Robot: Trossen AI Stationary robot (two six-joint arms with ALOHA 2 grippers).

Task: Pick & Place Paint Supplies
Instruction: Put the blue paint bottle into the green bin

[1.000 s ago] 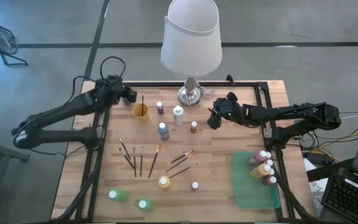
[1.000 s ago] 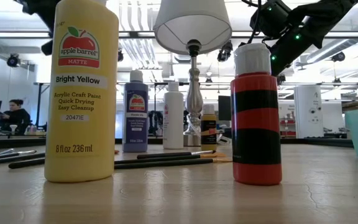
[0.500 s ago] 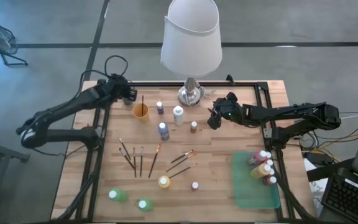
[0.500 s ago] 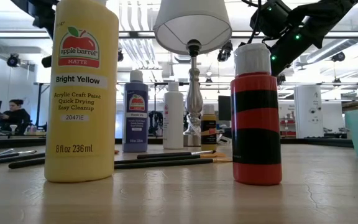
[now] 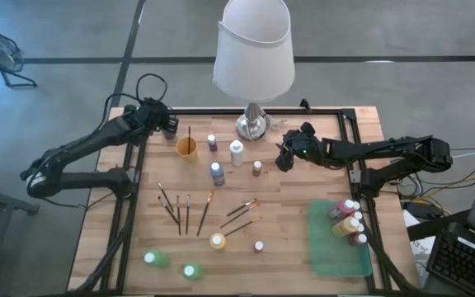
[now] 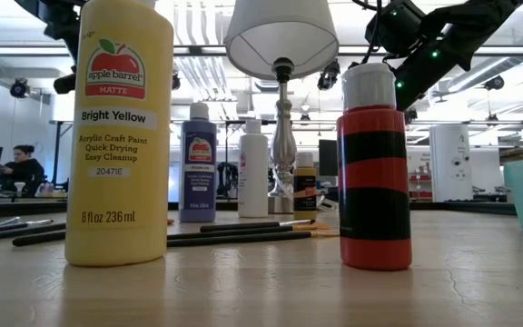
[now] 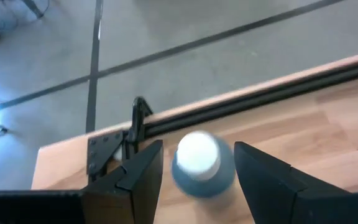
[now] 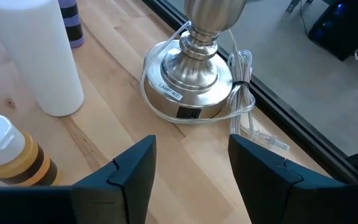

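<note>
The left gripper (image 7: 194,171) hangs over the far left corner of the table (image 5: 295,206) with its fingers apart on either side of a blue bottle (image 7: 199,167) with a white cap; it is not clear whether the fingers touch the bottle. The bottle stands right by the table's black edge rail (image 7: 247,99), so a lopsided close could tip it or push it toward the rail and the floor beyond. The right gripper (image 8: 191,165) hovers near the far middle of the table, its fingers apart and empty, just beside the lamp (image 5: 254,58). The lamp's cord (image 8: 241,93) coils around its metal base, and a low reach here could snag the cord or bump the base and rock the tall shade. A brown striped bottle (image 8: 8,152) and a white bottle (image 8: 42,56) stand close by and could be knocked over. The surface is pale wooden planking in a black frame. Loose brushes (image 5: 184,210) lie at its middle and would roll easily, with more bottles scattered around them. A green tray (image 5: 332,247) at the near right already holds a few bottles. Beyond the table is a large workshop with a grey concrete floor, bright ceiling lights and a person seated far off on the left.
</note>
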